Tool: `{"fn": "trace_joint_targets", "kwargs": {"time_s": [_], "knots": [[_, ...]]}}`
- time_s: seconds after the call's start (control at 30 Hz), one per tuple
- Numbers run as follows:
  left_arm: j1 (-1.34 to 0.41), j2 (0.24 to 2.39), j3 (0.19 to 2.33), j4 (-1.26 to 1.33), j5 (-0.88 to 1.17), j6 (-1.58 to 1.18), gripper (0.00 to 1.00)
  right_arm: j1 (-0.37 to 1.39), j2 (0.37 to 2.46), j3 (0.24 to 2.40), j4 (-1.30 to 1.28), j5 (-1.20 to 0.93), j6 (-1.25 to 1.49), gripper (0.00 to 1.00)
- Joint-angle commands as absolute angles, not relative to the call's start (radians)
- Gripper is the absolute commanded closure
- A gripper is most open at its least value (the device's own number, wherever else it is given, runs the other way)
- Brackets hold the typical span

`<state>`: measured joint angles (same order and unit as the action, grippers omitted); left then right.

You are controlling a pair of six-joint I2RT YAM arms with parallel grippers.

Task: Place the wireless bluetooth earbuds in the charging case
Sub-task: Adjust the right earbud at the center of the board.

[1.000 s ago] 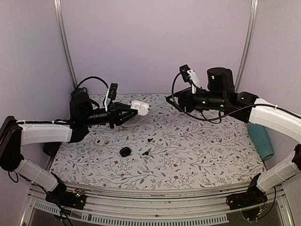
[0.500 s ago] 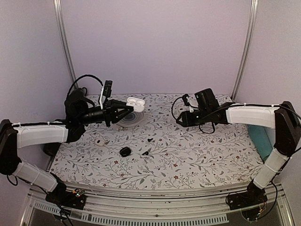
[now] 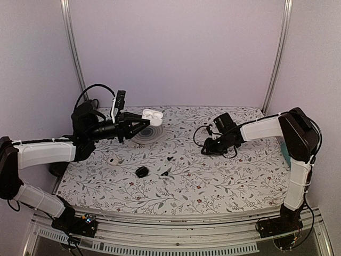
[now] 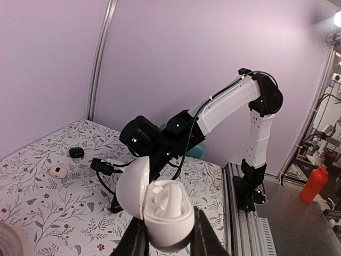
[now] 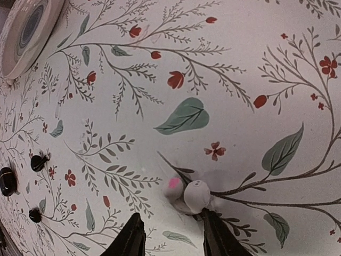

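Right gripper (image 5: 171, 216), jaws apart, sits with the tiny glossy white plastic earbud (image 5: 197, 194) just ahead, nearer one jaw; centre it before pinching. Left gripper (image 4: 169, 237) clamps the open white plastic charging case (image 4: 160, 205).

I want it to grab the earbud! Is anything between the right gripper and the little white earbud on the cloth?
Nothing visible. The earbud lies on the flowered cloth just ahead of the right gripper, whose jaws stand open. Only a small pink spot sits beside it.
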<state>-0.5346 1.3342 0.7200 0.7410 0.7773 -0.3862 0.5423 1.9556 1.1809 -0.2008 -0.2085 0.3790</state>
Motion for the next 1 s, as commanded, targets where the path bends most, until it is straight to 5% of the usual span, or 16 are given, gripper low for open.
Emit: {"fn": "trace_joint_targets", "kwargs": {"time_s": [0.0,0.97], "knots": [[-0.52,1.312,0.715,0.744,0.793,-0.393,1.0,0.537,1.983,1.245,-0.179,-0.197,0.417,0.61],[-0.519,1.287,0.703,0.738,0.795,-0.4,1.0,0.569,2.029,1.29,-0.181,-0.274,0.429,0.52]]}}
